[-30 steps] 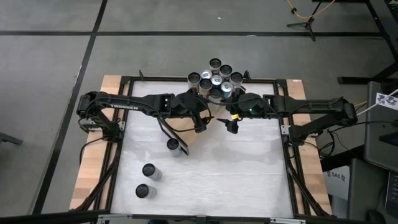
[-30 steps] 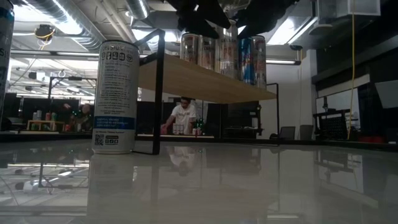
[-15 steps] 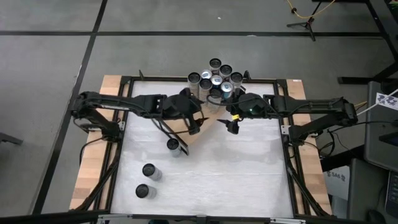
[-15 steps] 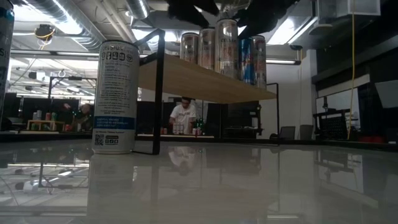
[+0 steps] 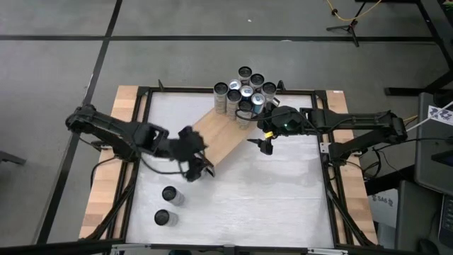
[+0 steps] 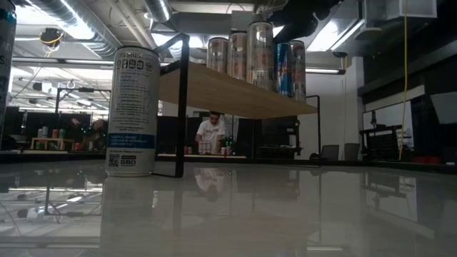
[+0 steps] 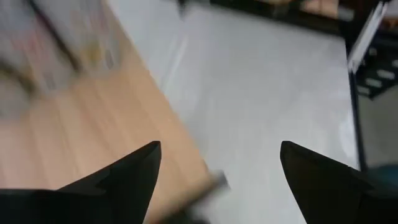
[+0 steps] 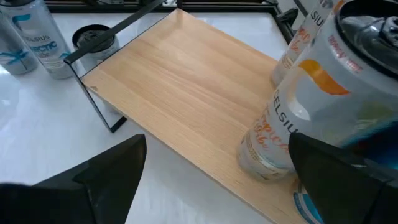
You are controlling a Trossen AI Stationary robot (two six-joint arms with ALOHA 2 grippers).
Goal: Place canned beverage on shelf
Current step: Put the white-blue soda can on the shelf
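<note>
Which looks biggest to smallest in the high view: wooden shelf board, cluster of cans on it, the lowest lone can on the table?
1. Light-brown wooden shelf board, though partly covered.
2. Cluster of mostly dark-topped cans.
3. Lowest lone dark-topped can, clearly smallest.

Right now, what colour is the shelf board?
Light-brown wood grain; the shelf shows best in the right wrist view.

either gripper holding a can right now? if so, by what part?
Nothing is held. The left gripper is open and empty over the near end of the shelf. The right gripper is open and empty beside the cans on the shelf.
</note>
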